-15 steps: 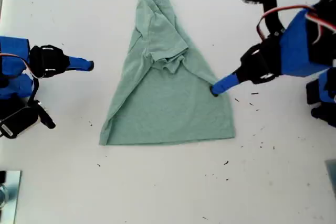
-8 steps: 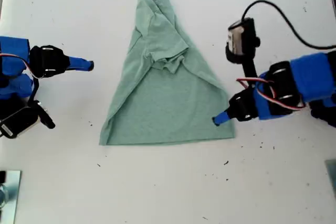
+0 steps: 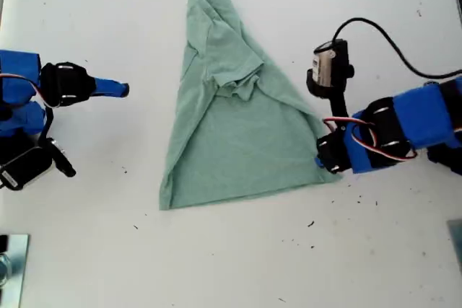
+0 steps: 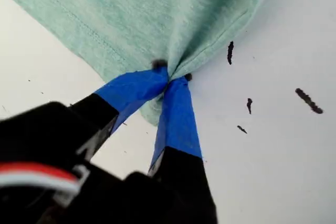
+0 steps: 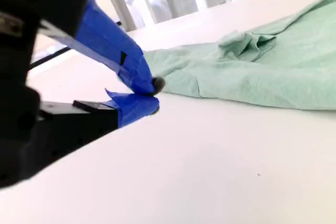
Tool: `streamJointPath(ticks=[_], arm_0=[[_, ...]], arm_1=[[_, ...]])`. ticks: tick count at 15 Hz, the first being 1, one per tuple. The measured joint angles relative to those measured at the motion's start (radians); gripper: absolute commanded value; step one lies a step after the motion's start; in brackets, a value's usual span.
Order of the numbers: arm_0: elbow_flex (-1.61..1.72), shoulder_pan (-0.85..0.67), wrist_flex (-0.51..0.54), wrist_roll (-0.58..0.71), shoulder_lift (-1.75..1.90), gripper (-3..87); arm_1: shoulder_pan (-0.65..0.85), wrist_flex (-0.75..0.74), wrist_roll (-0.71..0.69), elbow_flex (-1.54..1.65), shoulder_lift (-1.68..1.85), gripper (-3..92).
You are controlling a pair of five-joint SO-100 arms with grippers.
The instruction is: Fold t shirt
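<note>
The pale green t shirt (image 3: 231, 128) lies on the white table (image 3: 238, 265), partly folded into a triangle with its neck end toward the far edge. My first gripper (image 3: 319, 162) is shut on the hem corner at the exterior view's lower right. The first wrist view shows its blue-taped fingertips (image 4: 178, 103) pinching bunched cloth of the t shirt (image 4: 147, 9). My second gripper (image 3: 124, 91) stays at the exterior view's left, apart from the shirt, shut on nothing (image 5: 154, 94). The t shirt (image 5: 252, 72) lies beyond it.
Dark specks (image 3: 311, 223) dot the table near the first arm. A metallic object (image 3: 11, 265) sits at the exterior view's lower left corner. The first arm's camera and cable (image 3: 328, 66) stand just beside the shirt's edge on the exterior view's right.
My first gripper slid down the shirt's edge to the hem corner and closed on it. The hem has shifted toward the exterior view's right. The second arm has not moved.
</note>
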Motion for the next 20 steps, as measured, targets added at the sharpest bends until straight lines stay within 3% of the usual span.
streamJointPath(ticks=[5, 6, 11, 14, 15, 17, 20], arm_0=[[0.002, 0.000, 0.000, 0.000, 0.002, -0.3], [0.005, 0.000, 0.000, 0.000, 0.003, -0.3], [0.005, 0.000, 0.000, 0.000, 0.003, -0.3], [0.005, 0.000, 0.000, 0.000, 0.003, -0.3], [0.005, 0.000, 0.000, 0.000, 0.003, -0.3], [0.005, 0.000, 0.000, 0.000, 0.003, -0.3], [0.005, 0.000, 0.000, 0.000, 0.003, -0.3]], arm_1=[[0.015, 0.620, -0.146, -0.387, 0.034, -1.8], [0.018, 0.669, -0.178, -0.449, 0.044, -1.8], [0.005, 0.672, -0.227, -0.707, -0.060, -1.5], [-0.026, 0.591, -0.295, -1.157, -0.419, -1.5], [-0.035, 0.502, -0.305, -1.230, -0.512, -1.7], [-0.055, 0.391, -0.302, -1.232, -0.589, 37.3], [-0.081, 0.411, -0.318, -1.232, -0.557, 34.0]])
